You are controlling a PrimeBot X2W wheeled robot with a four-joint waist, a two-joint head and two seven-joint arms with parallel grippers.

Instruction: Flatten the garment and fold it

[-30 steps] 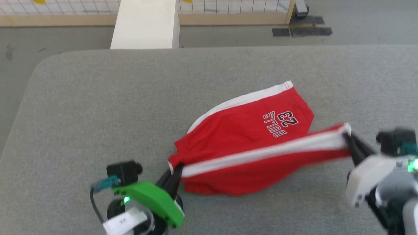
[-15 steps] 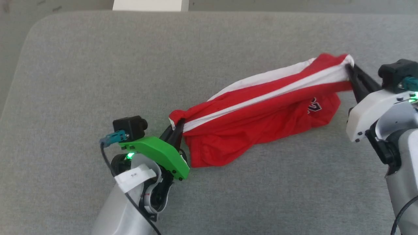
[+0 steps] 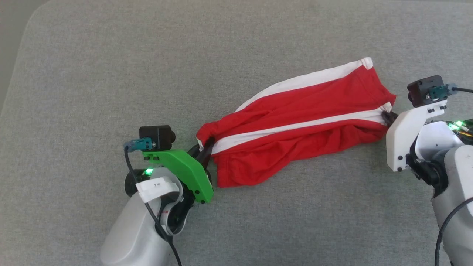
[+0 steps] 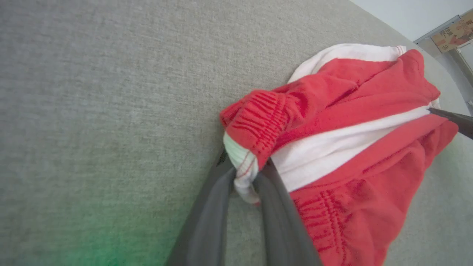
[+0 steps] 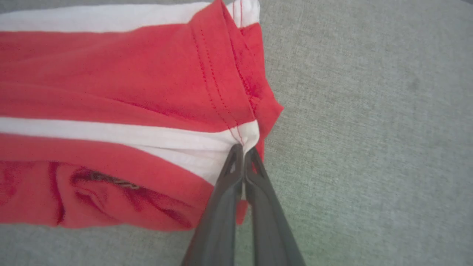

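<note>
My right gripper [image 5: 244, 148] pinches the garment [image 5: 122, 77] at its hem, jaws pressed together right where the white stripe [image 5: 111, 135] meets the stitched edge. The red cloth spreads out to the left of my fingers, creased, with a second white band [image 5: 92, 16] along the top. Lower left, a dark print [image 5: 111, 181] sits in the folds — unreadable. The grey tabletop [image 5: 369, 129] lies to the right.

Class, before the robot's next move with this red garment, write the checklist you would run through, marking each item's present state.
1. Right end effector pinching the white stripe end of the garment: ok.
2. Left end effector holding the waistband corner: ok.
3. Garment lying flat: not ok, lower half bunched.
4. Garment fully on the grey surface: ok.
</note>
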